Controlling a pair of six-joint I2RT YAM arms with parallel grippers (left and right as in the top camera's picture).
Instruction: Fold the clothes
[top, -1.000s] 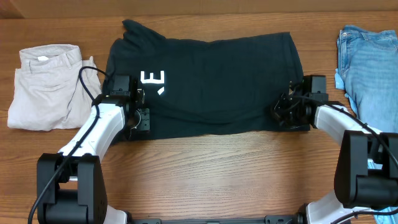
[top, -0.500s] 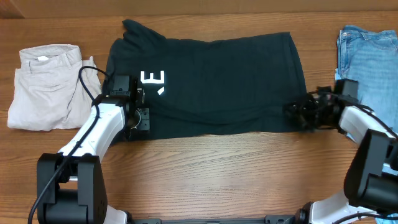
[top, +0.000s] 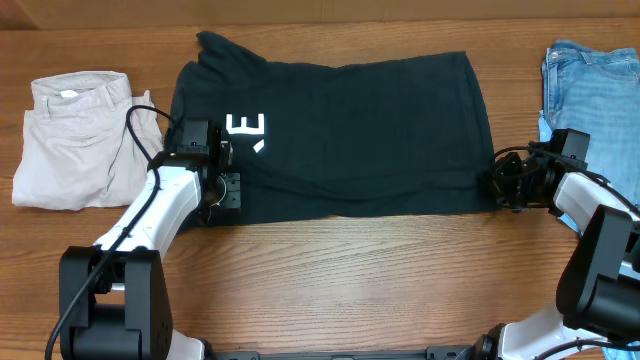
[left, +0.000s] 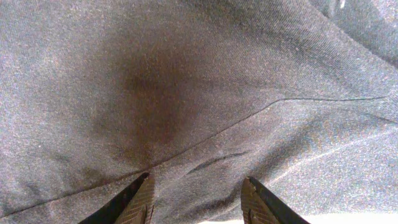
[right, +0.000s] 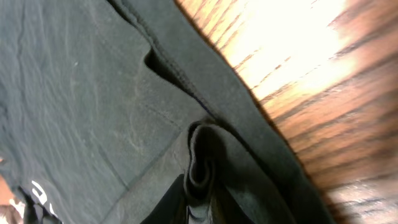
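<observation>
A: Any readable print?
B: Just a white "E" (top: 246, 125) with a small white mark under it, on the black T-shirt (top: 350, 120) close to its left edge. No other letters show.
A: Hands?
B: The left hand (top: 222, 190) is on the T-shirt's near-left corner and is released. In the wrist view its fingers (left: 142, 200) are spread wide, with fabric lying flat under and between them. The right hand (top: 505, 185) is at the T-shirt's near-right corner, clenched on the cloth. In its wrist view a bunched fold of hem (right: 202, 155) runs down between the fingers.
A: Where's the T-shirt?
B: It's spread across the middle of the worktop (top: 350, 270), with one sleeve poking out at its far-left corner.
A: Surface?
B: Brown wood grain. The beige trousers (top: 75, 140) lie crumpled just left of the T-shirt. The jeans (top: 590, 100) lie to its right, apart from it, partly cut off by the frame edge.
</observation>
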